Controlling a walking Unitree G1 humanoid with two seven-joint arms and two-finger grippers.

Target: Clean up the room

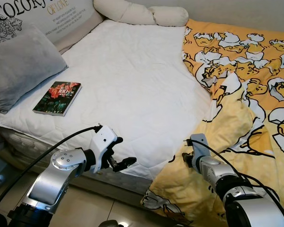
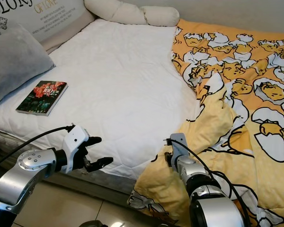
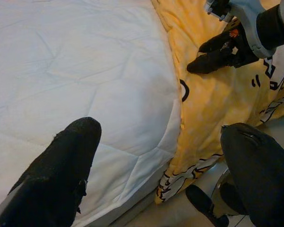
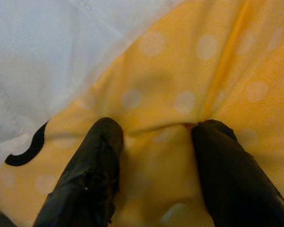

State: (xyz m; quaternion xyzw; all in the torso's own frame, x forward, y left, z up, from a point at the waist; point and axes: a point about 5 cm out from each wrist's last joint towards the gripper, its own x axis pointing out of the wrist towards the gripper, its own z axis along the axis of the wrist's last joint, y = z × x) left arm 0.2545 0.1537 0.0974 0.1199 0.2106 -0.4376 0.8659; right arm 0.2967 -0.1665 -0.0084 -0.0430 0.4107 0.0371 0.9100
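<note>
Right gripper [image 4: 154,142] is open on the yellow blanket [image 1: 236,142]; I should pinch a fat fold. Left gripper [image 1: 119,163] waits wide open near the bed [image 1: 132,80].

two silver, rounded metal arms end in white wrist housings. black cables loop along each forearm. the left gripper [image 1: 122,156] and right gripper [image 3: 209,55] each carry two long matte black fingers.

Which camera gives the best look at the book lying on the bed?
The left eye view: the book lies whole on the white mattress beside the grey pillow. The right eye view shows it too, nearer the edge.
</note>
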